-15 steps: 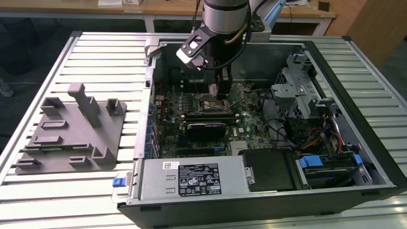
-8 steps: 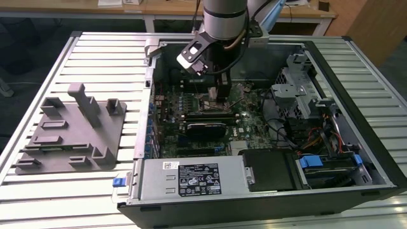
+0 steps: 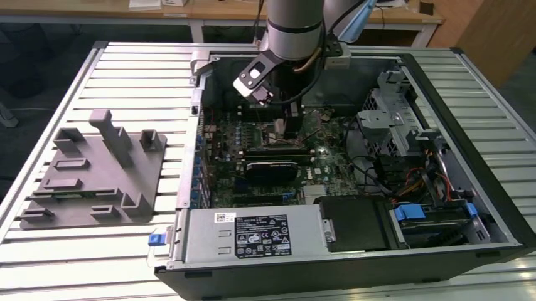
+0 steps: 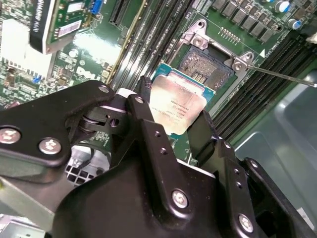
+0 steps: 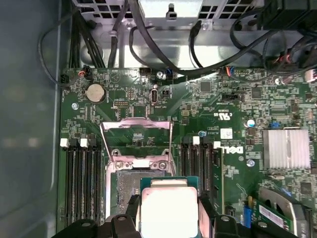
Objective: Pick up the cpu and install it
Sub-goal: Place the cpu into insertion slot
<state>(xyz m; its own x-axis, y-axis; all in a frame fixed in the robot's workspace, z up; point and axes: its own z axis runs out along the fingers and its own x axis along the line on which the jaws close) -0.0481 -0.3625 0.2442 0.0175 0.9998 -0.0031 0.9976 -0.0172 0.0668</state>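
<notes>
The cpu [image 4: 179, 101], a flat square chip with a silvery top plate and a thin green rim, sits between the two black fingers [image 4: 144, 106] of my gripper [image 4: 174, 110], which is shut on its opposite edges. In the first wrist view the cpu [image 5: 168, 206] hangs just above and partly over the open socket [image 5: 128, 181] on the green motherboard. The socket's metal retention frame [image 5: 136, 130] is flipped open. In the exterior view my gripper [image 3: 290, 128] reaches down into the open computer case [image 3: 469, 163], over the middle of the board.
A grey fixture tray [image 3: 92, 179] lies on the slatted table at the exterior view's left. Inside the case are a power supply [image 3: 251, 235], a drive cage [image 3: 393, 119], black cables [image 5: 148, 44], memory slots [image 5: 81, 178] beside the socket and a finned heatsink [image 5: 287, 148].
</notes>
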